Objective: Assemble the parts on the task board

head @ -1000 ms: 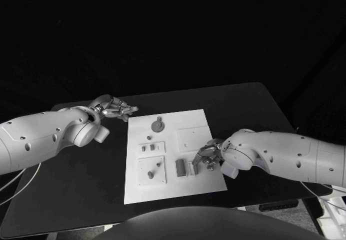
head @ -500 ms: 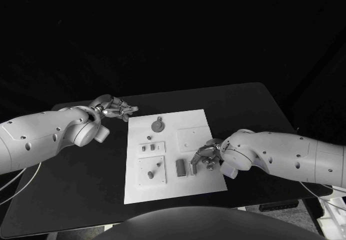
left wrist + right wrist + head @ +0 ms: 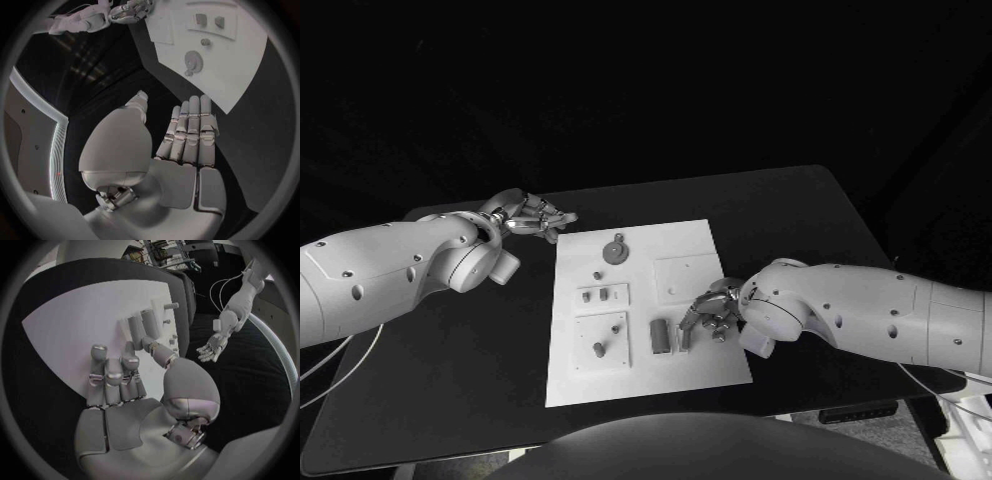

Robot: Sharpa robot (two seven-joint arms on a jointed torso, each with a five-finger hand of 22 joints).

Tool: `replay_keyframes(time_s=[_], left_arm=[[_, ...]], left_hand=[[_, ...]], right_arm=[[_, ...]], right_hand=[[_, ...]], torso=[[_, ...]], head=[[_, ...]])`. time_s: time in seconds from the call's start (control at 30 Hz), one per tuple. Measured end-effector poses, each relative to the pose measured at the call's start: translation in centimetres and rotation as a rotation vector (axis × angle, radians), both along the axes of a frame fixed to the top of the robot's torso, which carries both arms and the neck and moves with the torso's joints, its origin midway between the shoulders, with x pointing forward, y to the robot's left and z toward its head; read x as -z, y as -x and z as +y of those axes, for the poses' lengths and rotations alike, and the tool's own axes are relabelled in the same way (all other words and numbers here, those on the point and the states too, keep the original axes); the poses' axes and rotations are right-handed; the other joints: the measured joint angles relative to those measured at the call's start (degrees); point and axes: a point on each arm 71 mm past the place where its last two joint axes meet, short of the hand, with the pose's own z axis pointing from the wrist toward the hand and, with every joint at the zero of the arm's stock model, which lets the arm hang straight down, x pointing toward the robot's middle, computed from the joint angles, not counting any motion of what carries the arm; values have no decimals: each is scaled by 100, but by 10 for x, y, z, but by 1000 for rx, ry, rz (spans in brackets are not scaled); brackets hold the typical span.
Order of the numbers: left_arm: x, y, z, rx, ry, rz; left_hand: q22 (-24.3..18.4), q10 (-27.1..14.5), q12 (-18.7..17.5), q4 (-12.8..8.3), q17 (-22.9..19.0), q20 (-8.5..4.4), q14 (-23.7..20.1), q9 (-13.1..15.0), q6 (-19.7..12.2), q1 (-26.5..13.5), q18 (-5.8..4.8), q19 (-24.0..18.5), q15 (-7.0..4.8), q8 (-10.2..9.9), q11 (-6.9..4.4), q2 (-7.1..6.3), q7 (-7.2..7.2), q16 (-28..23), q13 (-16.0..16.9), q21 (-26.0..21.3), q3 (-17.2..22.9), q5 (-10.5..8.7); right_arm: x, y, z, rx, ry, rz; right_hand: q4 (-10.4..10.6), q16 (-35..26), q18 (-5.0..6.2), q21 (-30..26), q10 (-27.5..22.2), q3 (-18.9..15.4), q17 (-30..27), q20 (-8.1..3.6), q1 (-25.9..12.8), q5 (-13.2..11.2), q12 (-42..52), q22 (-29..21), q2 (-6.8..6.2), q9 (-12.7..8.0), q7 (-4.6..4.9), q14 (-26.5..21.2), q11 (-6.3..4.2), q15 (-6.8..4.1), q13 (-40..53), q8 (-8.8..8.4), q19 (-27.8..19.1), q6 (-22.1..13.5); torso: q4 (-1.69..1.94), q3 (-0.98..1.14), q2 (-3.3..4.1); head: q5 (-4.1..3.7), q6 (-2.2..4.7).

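Right hand point(image 3: 710, 318) had edged leftward over the board point(image 3: 678, 372), thumb and finger holding a slim grey part. It and another long part were side by side, pointing up the board. Left hand point(image 3: 531, 217) was open, empty.

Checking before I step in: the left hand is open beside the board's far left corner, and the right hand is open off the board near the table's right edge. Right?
Not quite. The left hand is as you say, but the right hand is over the task board, at its right side beside the upright grey parts, as the head view shows. It looks part closed, holding a slim grey part.
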Motion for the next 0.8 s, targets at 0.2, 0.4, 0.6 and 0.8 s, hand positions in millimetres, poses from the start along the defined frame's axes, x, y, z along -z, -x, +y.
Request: replay_keyframes(time_s=[0.2, 0.4, 0.6, 0.8], left_arm=[[0, 0, 0, 0, -1, 0], [0, 0, 0, 0, -1, 1], [0, 0, 0, 1, -2, 1], [0, 0, 0, 1, -3, 1]], left_hand=[[0, 0, 0, 0, 0, 0, 0, 0, 0, 0, 2, 0, 0, 0, 0, 0, 0, 0, 0, 0, 0, 0], [0, 0, 0, 0, 0, 0, 0, 0, 0, 0, 3, 0, 0, 0, 0, 0, 0, 0, 0, 0, 0, 0], [0, 0, 0, 0, 0, 0, 0, 0, 0, 0, 3, 0, 0, 0, 0, 0, 0, 0, 0, 0, 0, 0], [0, 0, 0, 0, 5, 0, 0, 0, 0, 0, 4, 0, 0, 0, 0, 0, 0, 0, 0, 0, 0, 0]], right_arm=[[0, 0, 1, -18, 10, -13], [-1, -1, 2, -36, 20, -30], [-1, -1, 3, -54, 30, -45], [-1, -2, 4, -69, 40, -59]], right_hand=[[166, 0, 5, 0, -52, 49, 0, 0, 41, 0, 0, 0, -192, -29, 46, -18, 8, -17, 0, -3, 0, -47], [343, 0, 12, -22, -94, 66, 0, 1, 45, -1, 0, 0, -363, -40, 78, -38, 43, -35, 0, -26, -1, -82], [404, 0, 28, -23, -121, 66, 1, 2, 62, -1, 22, 0, -428, -49, 90, -65, 17, -46, 1, -25, -1, -114], [404, 0, 31, -23, -141, 66, 1, 2, 133, -1, 22, 0, -395, -53, 81, -67, 37, -44, 6, -26, -2, -125]], torso=[[1, 0, 0], [0, 1, 2], [-1, 3, 2], [0, 3, 2]], head=[[14, 0], [21, 0], [29, 0], [21, 0]])
